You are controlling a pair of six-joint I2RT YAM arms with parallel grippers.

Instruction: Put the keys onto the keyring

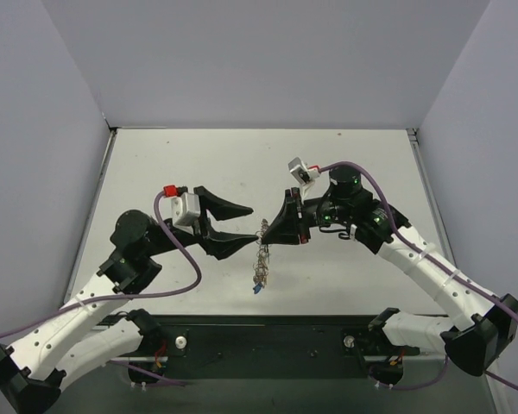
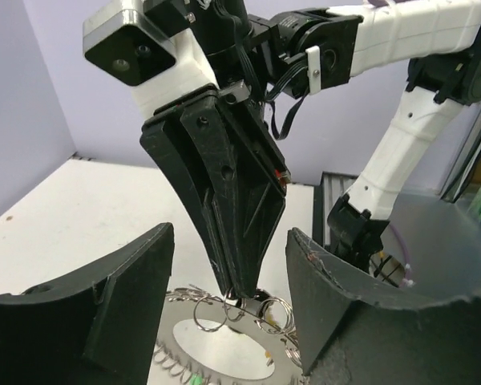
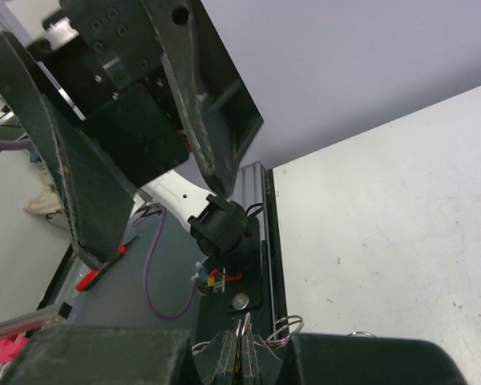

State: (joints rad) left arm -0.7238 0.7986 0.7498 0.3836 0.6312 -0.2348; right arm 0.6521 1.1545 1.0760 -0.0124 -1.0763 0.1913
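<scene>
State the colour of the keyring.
Silvery metal; the keyring shows best in the left wrist view.

The pale, faintly speckled table (image 1: 345, 164) spreads beneath both grippers, with a black base rail (image 1: 268, 345) along its near edge, behind them. Pinched by the right gripper (image 1: 268, 233), just beside the left gripper (image 1: 254, 226) and its spread fingers, the keyring (image 1: 262, 259) dangles downward. Whether its lower end rests on the table cannot be told.

- keyring (image 1: 262, 257): silvery, bumpy chain-like rim
- left gripper (image 1: 253, 226), right gripper (image 1: 265, 236): black
- arms (image 1: 432, 267): white, black joints
- cables (image 1: 187, 259): purple
- table (image 1: 224, 164): off-white, faint specks
</scene>
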